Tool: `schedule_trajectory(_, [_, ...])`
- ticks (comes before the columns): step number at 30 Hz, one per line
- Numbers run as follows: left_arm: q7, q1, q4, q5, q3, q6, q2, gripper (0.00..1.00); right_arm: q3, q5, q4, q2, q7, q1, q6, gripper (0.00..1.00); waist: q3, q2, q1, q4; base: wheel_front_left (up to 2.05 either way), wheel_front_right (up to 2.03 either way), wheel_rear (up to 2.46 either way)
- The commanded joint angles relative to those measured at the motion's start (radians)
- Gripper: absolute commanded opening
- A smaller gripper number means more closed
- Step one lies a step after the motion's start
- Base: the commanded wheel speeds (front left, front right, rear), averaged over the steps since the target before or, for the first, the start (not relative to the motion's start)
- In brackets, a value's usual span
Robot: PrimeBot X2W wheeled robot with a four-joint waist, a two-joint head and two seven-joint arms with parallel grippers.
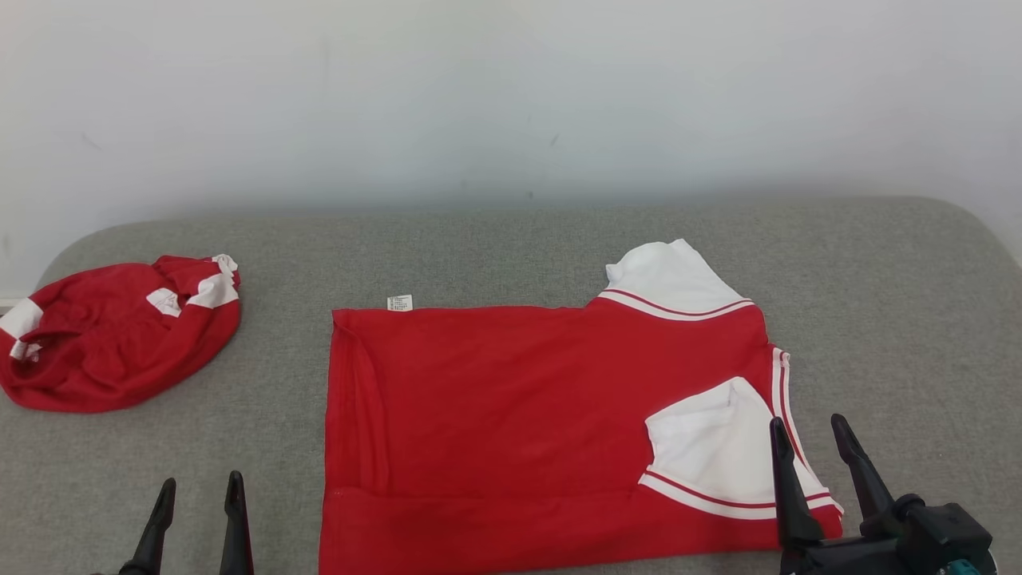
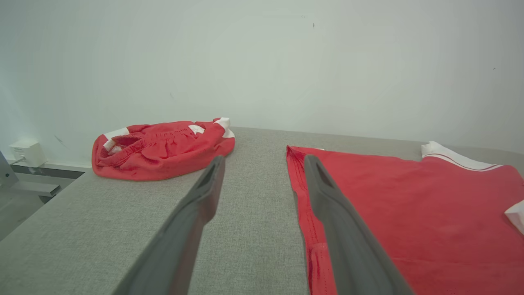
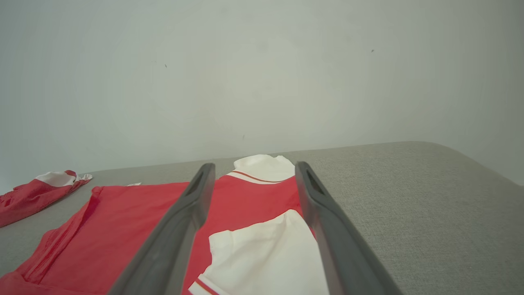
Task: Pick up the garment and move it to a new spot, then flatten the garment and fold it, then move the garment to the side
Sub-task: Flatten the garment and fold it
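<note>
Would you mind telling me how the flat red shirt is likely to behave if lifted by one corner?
The red shirt lies thin and flat, so it would probably drape limply. Its folded-in white sleeve might flop open. On the textured grey surface, a push would likely bunch it, not slide it.

No words, numbers, brand names or signs can be read anywhere in the scene. The one printed item is a small white label (image 1: 399, 303) sewn into the far edge of the red shirt (image 1: 511, 415), close to the shirt's far left corner. The label sticks out past the shirt's edge and lies flat on the grey worktop (image 1: 511, 247). It carries a few short rows of dark print, but the marks are too small and blurred to tell apart as letters or figures. The white sleeves and their red stripes carry no lettering that can be seen.
</note>
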State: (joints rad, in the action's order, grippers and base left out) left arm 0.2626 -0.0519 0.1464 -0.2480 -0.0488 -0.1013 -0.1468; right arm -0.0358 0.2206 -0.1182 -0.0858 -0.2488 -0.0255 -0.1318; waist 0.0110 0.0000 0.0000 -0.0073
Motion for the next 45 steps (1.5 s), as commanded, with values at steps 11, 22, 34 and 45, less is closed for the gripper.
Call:
schedule_trajectory(11, [0.003,-0.011,0.037,0.032,0.000,0.003,0.001,1.00,0.004,-0.051,-0.021,0.023,-0.012,-0.020,0.002,1.00,0.003,0.0000,0.0000,0.016,0.00,0.00,0.00])
schedule_trajectory(22, [0.003,-0.014,0.053,0.039,-0.004,0.000,-0.001,1.00,0.018,-0.071,-0.033,0.032,0.007,-0.032,0.002,1.00,0.001,0.0000,0.0000,0.019,0.00,0.00,0.00])
schedule_trajectory(34, [-0.009,0.061,0.080,0.001,0.000,-0.012,-0.021,1.00,-0.016,-0.067,-0.082,-0.005,0.041,0.062,0.002,1.00,-0.024,0.0000,0.0000,0.011,0.00,0.00,0.00])
schedule_trajectory(45, [-0.132,0.410,0.131,-0.094,0.070,-0.027,-0.164,1.00,-0.035,-0.069,-0.225,-0.080,0.104,0.436,0.002,1.00,-0.199,0.0000,0.0000,0.001,0.00,0.00,0.00])
